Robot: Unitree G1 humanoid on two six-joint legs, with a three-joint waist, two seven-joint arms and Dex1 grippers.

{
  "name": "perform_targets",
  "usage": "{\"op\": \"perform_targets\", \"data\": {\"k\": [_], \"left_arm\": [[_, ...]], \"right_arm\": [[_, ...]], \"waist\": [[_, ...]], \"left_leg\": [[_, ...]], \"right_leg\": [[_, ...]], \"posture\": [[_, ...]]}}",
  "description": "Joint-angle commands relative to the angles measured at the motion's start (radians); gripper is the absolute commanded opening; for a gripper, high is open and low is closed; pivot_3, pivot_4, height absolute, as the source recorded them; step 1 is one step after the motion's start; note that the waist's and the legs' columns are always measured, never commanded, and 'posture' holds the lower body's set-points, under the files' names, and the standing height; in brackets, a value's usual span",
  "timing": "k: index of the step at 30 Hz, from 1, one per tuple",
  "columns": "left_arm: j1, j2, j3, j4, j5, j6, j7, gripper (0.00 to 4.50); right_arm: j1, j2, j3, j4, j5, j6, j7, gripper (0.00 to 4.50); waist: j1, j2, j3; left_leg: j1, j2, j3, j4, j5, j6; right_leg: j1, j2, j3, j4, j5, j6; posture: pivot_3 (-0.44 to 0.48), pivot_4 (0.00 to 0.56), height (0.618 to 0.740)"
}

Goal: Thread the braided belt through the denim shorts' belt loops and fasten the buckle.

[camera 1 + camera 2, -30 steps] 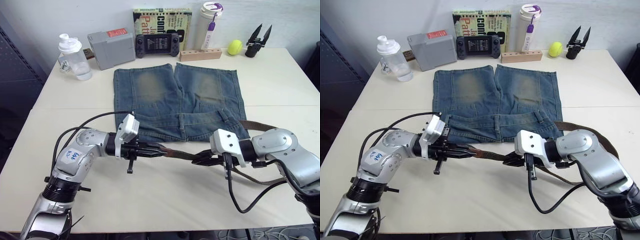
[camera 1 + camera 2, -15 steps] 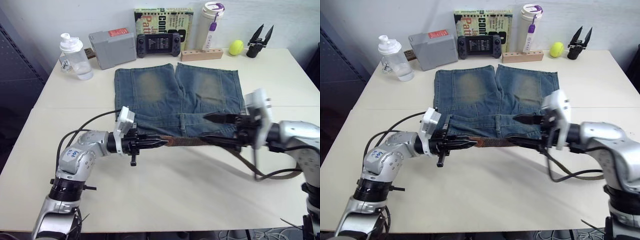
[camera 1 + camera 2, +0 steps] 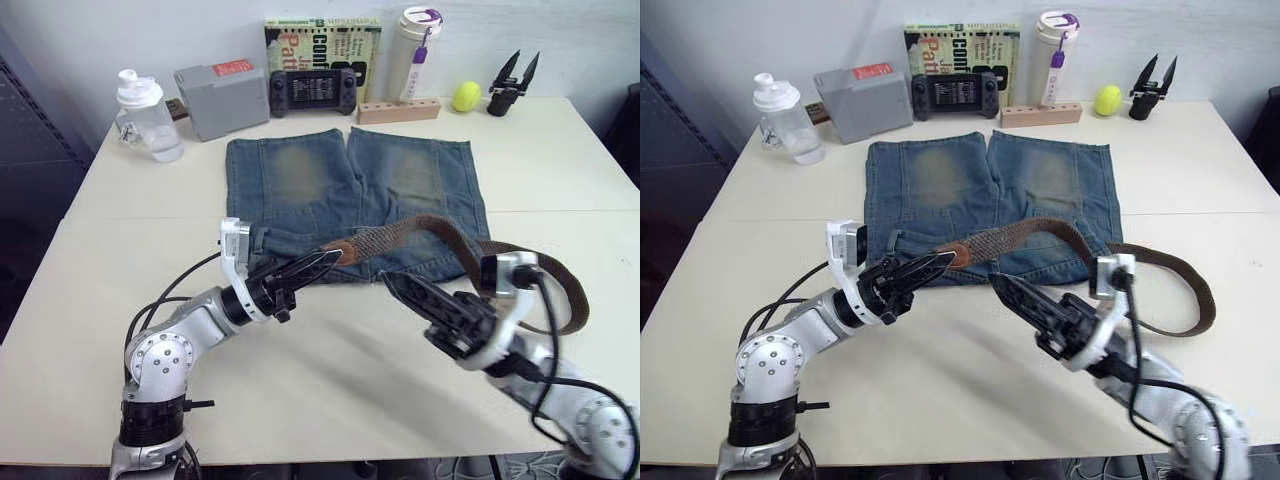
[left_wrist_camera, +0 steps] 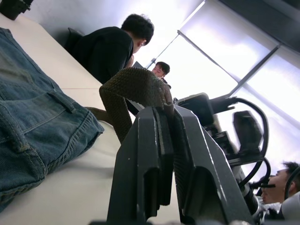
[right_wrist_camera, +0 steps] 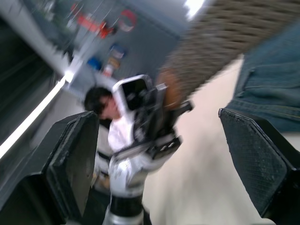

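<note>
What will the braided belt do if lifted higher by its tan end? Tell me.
Probably floppy: the braided belt already arcs up from the left end effector and sags into a loop on the table. Its woven surface likely grips rather than slips. It looks light.

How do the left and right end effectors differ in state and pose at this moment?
The left end effector is shut on the braided belt, pinching its tan end; the right end effector is open and holds nothing. The left sits at the denim shorts waistband; the right hovers over bare table. Both have black fingers.
</note>
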State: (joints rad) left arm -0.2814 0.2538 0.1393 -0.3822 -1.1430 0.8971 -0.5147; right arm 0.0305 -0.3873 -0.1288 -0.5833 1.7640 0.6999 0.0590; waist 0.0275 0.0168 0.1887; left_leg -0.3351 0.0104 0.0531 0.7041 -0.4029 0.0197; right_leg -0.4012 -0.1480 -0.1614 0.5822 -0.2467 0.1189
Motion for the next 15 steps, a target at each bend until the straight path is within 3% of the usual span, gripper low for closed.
{"op": "perform_targets", "data": {"k": [1, 15], "left_arm": [[0.009, 0.002, 0.007, -0.049, -0.047, -0.004, 0.031, 0.0], [0.004, 0.015, 0.0, -0.046, -0.087, -0.011, 0.065, 0.0]], "right_arm": [[-0.007, 0.079, 0.003, -0.011, -0.031, -0.093, -0.048, 4.39], [-0.066, 0.21, 0.007, 0.056, -0.129, -0.193, -0.033, 4.39]], "waist": [[0.0, 0.0, 0.0], [-0.004, 0.0, 0.0]], "left_leg": [[0.0, -0.001, 0.0, 0.0, 0.0, 0.0], [-0.003, 0.001, 0.009, -0.001, 0.0, 0.0]], "right_leg": [[0.0, 0.0, 0.001, 0.0, 0.0, 0.0], [-0.009, 0.003, 0.006, 0.003, 0.0, -0.001]], "posture": [[0.0, 0.15, 0.722], [0.0, 0.15, 0.722]]}}
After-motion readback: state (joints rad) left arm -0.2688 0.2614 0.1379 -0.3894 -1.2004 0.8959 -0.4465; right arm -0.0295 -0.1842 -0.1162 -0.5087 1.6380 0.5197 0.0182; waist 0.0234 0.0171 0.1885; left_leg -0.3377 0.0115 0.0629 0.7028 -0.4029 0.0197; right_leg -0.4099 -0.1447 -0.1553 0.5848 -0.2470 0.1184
